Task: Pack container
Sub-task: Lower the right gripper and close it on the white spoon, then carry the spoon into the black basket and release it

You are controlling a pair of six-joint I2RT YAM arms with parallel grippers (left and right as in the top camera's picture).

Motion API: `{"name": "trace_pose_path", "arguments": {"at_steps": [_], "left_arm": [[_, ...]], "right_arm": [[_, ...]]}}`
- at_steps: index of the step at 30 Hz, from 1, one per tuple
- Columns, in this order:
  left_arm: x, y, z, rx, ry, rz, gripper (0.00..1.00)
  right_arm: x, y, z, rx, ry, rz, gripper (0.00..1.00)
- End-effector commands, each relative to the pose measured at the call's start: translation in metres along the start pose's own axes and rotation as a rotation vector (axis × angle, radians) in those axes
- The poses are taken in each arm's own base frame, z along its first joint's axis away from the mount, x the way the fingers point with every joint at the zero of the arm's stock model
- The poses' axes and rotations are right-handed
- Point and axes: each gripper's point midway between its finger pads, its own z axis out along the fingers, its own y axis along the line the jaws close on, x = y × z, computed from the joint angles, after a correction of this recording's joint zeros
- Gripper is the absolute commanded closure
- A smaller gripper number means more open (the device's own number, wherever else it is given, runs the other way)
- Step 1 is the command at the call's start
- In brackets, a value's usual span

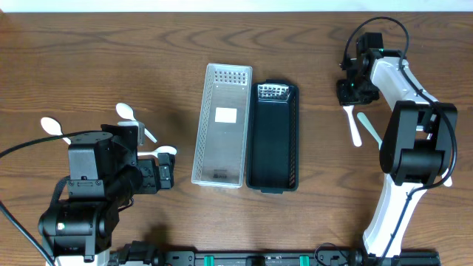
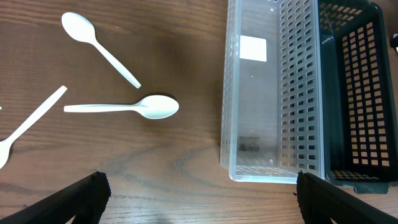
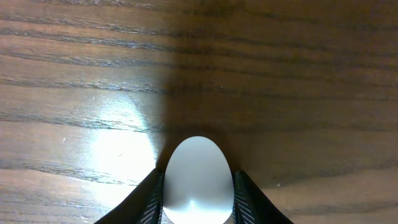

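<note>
A clear plastic basket (image 1: pixel 222 125) and a black basket (image 1: pixel 273 140) lie side by side in the middle of the table; both also show in the left wrist view, the clear one (image 2: pixel 273 93) and the black one (image 2: pixel 360 93). My right gripper (image 1: pixel 350 91) is down at the table on the far right, shut on the bowl of a white plastic spoon (image 3: pixel 197 171), whose handle (image 1: pixel 352 125) points toward the front. My left gripper (image 2: pixel 199 202) is open and empty, hovering left of the clear basket's near end. Three white spoons (image 2: pixel 140 107) (image 2: pixel 93 43) (image 2: pixel 31 121) lie left of it.
A pale green utensil (image 1: pixel 369 127) lies just right of the held spoon. Something pale and meshed (image 1: pixel 272 91) sits at the far end of the black basket. The right arm's base (image 1: pixel 414 159) stands at the front edge, right of the middle.
</note>
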Motion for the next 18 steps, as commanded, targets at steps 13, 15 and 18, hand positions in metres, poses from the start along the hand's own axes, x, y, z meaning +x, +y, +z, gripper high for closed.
{"name": "trace_pose_path", "arguments": {"at_steps": [13,15,18], "left_arm": [[-0.003,-0.001,-0.003,0.0,-0.011,0.01,0.02],[-0.003,-0.001,-0.003,0.0,-0.011,0.01,0.02],[-0.003,-0.001,-0.003,0.0,-0.011,0.009,0.02]], "right_arm": [[-0.01,0.025,-0.131,0.002,-0.219,0.093,0.99],[-0.005,0.046,-0.157,-0.033,-0.256,0.097,0.99],[0.004,0.088,-0.193,-0.129,-0.308,0.105,0.99]]}}
